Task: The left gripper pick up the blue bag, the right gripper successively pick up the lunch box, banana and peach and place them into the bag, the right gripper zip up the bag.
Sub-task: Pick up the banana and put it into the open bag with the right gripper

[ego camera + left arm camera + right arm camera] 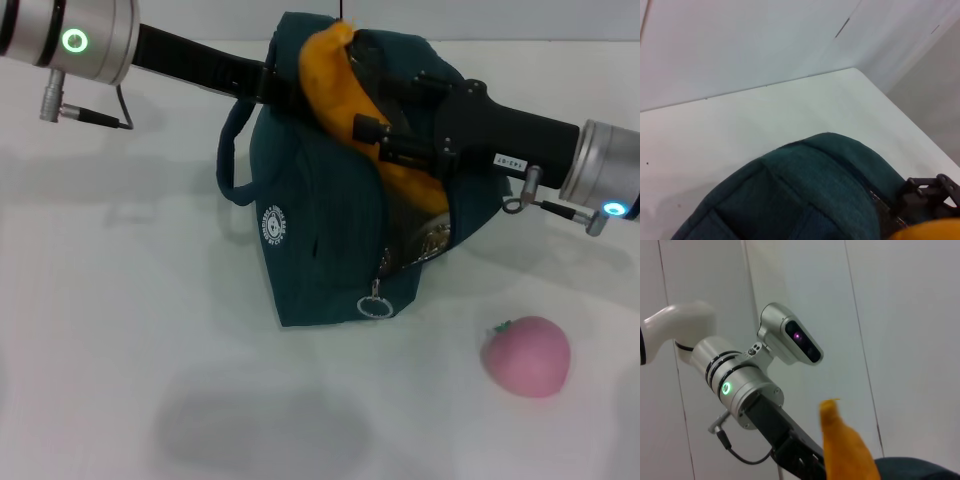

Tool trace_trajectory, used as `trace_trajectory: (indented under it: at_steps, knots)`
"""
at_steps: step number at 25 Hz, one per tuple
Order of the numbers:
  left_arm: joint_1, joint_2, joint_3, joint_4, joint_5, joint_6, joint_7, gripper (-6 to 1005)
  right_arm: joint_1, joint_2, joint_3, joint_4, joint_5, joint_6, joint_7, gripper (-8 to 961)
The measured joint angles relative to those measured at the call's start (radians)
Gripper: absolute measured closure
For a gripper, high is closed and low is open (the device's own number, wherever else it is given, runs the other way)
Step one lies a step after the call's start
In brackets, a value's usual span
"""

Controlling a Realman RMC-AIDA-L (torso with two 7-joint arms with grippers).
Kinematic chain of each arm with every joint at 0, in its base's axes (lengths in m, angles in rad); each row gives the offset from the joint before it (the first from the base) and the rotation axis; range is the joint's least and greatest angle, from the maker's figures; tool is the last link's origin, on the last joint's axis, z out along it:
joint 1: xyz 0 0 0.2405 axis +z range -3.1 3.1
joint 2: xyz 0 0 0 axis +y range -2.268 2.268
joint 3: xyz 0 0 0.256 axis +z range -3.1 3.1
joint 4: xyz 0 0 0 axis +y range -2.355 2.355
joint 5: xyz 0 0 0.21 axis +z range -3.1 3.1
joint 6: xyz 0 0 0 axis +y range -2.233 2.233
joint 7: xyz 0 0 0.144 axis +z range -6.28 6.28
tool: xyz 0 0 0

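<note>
At bag mouth: right gripper (372, 135) opening at banana (335, 85), half inside blue bag (320, 240); left gripper's (268, 85) fingers hidden. Next: release, fetch peach (527, 356).

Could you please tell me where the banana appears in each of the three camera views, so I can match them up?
Head view: the banana stands in the open top of the blue bag, upper centre, against the right end effector.
Left wrist view: only a yellow sliver at the bottom right corner.
Right wrist view: bottom centre, tip upward.
Shared landmark: the bag's teal fabric.
</note>
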Motion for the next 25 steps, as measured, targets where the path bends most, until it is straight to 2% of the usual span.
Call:
trace_trajectory:
  at_steps: [5, 13, 19, 25]
  knots:
    - [0.001, 0.004, 0.000, 0.000, 0.000, 0.000, 0.000, 951, -0.018, 0.000, 0.003, -0.006, 0.003, 0.000, 0.026, 225]
    - [0.003, 0.013, -0.004, 0.008, -0.006, 0.002, 0.000, 951, -0.043, 0.000, -0.002, -0.026, 0.024, -0.102, 0.056, 190]
    - [-0.003, 0.016, -0.025, 0.009, -0.017, 0.036, -0.001, 951, -0.052, -0.002, -0.008, -0.038, 0.026, -0.047, 0.103, 195]
    - [-0.011, 0.012, -0.020, 0.003, -0.022, 0.060, -0.002, 951, -0.051, 0.000, -0.070, -0.061, 0.037, -0.035, 0.107, 197]
